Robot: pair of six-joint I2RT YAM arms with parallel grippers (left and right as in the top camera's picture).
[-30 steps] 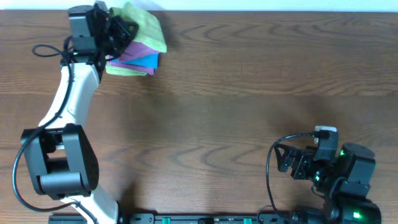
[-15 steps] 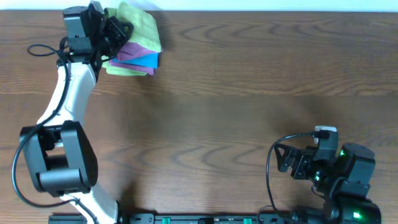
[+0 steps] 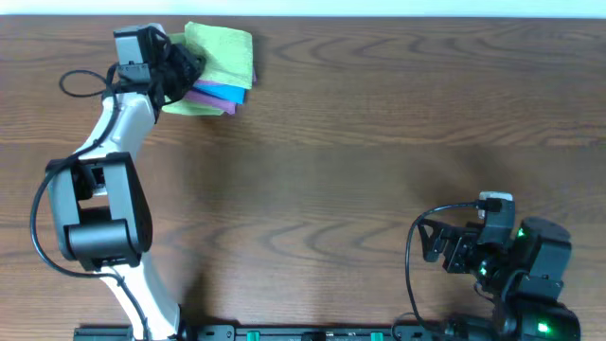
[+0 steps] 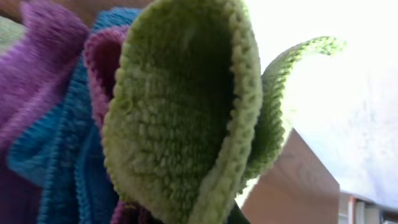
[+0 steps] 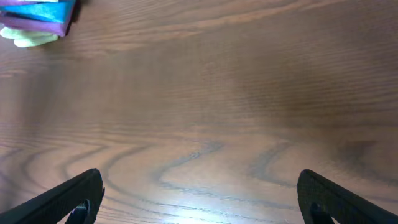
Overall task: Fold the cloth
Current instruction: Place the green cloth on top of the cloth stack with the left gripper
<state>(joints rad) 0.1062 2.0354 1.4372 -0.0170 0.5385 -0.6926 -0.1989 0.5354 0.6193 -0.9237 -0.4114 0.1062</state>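
I am looking at the left gripper [image 3: 180, 64] reaching into the far left corner of the table [image 3: 379, 142], its jaws closed tight and pinching the left edge of the cloth [image 3: 225, 49]. The cloth is lying on top of a small stack there, over a blue cloth [image 3: 225, 92], a purple cloth [image 3: 202, 98] and a paler mint-green cloth [image 3: 182, 107]. In the left wrist view the cloth [image 4: 180, 112] is curling up and hiding the fingers. The right gripper [image 3: 437, 244] is sitting near the near right corner, well apart from the stack, jaws spread wide and holding nothing.
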